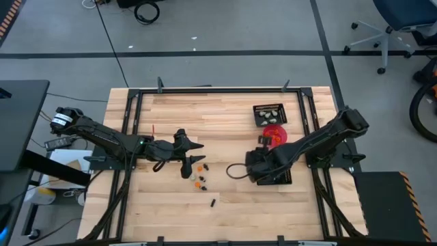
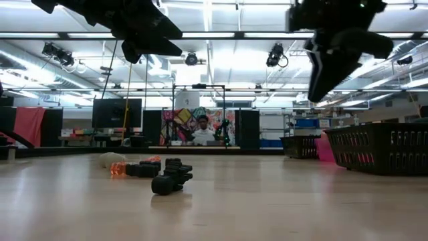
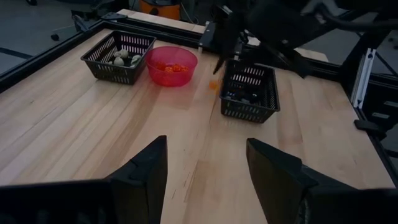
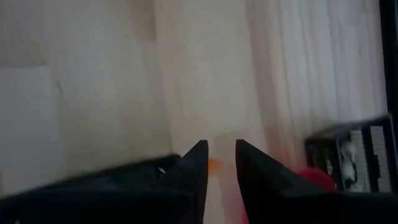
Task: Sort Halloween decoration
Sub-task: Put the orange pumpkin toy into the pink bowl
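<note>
Pale wood planks make up the surface (image 1: 225,143), boxed in by a black frame, with a grey shop floor beyond. I keep three containers in a line down the right side so each colour has its own home: a black mesh tray (image 1: 268,113) nearest the far edge holding the cream pieces, the pink-red bowl (image 1: 275,133) just beside it with orange ones inside, and a second mesh tray (image 3: 250,93) closer to the near edge, mostly under my right arm, with dark bits in it.

The unsorted Halloween decoration (image 1: 200,176) — a small loose scatter of orange and black trinkets — lies left of centre, towards the near edge.

My left tool (image 1: 186,158) hangs above that scatter with its fingers partly open and nothing between them; I read that as lining up for the next pick.

My right tool (image 4: 221,163) sits at the second tray's edge, near the bowl, fingers drawn in to a narrow gap. A small orange speck (image 3: 213,84) shows by the tips in both wrist views, but I cannot tell whether it is pinched or lying loose — so I cannot call the grip.
</note>
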`<state>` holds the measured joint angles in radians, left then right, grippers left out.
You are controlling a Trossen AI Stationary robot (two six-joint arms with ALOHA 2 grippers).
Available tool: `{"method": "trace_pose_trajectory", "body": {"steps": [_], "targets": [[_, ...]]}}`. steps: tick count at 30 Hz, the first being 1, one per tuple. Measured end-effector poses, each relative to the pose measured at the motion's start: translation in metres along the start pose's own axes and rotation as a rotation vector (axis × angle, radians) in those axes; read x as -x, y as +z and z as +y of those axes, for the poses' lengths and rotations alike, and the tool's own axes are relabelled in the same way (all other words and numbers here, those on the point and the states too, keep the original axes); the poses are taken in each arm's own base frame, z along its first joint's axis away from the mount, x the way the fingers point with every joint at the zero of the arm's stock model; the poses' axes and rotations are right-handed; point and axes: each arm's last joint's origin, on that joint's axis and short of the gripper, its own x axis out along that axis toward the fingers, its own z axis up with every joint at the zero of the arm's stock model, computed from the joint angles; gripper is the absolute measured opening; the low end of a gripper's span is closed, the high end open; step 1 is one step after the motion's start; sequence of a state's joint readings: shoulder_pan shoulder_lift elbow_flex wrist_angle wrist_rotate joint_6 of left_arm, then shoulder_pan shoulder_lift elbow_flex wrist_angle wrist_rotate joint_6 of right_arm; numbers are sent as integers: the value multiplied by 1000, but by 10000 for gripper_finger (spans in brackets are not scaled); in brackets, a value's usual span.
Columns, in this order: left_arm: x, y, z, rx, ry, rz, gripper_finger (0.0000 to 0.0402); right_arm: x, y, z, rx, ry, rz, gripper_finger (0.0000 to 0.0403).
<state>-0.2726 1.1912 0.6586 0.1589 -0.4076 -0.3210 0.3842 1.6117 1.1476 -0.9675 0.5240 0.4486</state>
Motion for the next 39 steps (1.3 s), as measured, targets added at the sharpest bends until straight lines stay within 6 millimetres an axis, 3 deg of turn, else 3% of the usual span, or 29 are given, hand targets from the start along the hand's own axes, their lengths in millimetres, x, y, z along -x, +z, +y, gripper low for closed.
{"method": "trace_pose_trajectory", "body": {"steps": [10,16,24,31,39], "targets": [[0,0,0,2,0,-1,192,-15,-35,-38,-125,-46,49,78],[0,0,0,2,0,-1,192,-23,-37,-48,-172,15,80,85],[0,0,0,5,0,-1,192,-30,-44,-61,-425,136,283,108],[0,0,0,6,0,-1,192,-19,-65,-72,-432,56,488,139],[0,0,0,7,0,-1,192,-13,-78,-81,-304,78,657,142]]}}
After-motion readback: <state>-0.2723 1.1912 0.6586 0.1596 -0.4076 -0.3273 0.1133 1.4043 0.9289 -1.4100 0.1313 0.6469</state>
